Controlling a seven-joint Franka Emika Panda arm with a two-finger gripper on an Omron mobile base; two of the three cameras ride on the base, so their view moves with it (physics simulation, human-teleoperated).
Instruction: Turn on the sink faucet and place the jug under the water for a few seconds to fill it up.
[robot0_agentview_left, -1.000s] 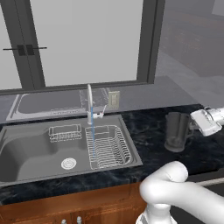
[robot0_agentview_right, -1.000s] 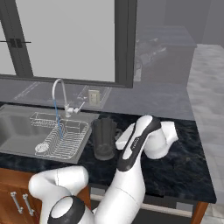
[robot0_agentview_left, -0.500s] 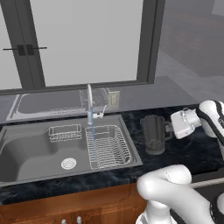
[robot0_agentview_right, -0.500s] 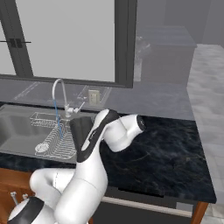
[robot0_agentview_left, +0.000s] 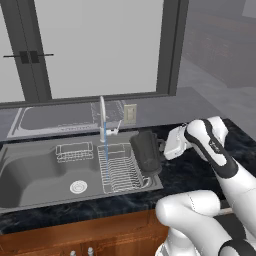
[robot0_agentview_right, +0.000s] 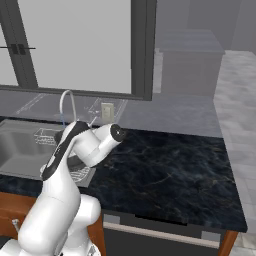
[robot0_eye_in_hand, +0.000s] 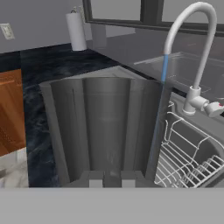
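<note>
- The jug (robot0_agentview_left: 147, 151) has travelled left over the last second — from well out on the dark counter (robot0_agentview_left: 200, 170), past its middle, to the right edge of the sink (robot0_agentview_left: 30, 175), where it now hangs just at the rim beside the wire rack (robot0_agentview_left: 119, 170).
- The gripper (robot0_agentview_left: 164, 146) has come along with it, jaws pressed together on the jug's handle side; from the hand view the jug (robot0_eye_in_hand: 105, 127) sits right in front of the finger tips, upright, its open mouth facing up.
- The water (robot0_agentview_left: 105, 152) already runs — a thin blue stream falls from the sink faucet (robot0_agentview_left: 103, 117) down into the rack at the basin's right end.
- Stream and jug are near but still apart: in the hand view the water (robot0_eye_in_hand: 160, 109) drops just beside the jug's wall, not into it.
- My reading is that the faucet step is done and the carry is nearly finished; what remains is a short further shift left toward the faucet so the mouth sits under the stream, then a hold for a few seconds.
- One risk — the jug's rim could knock the spout on the way in.
</note>
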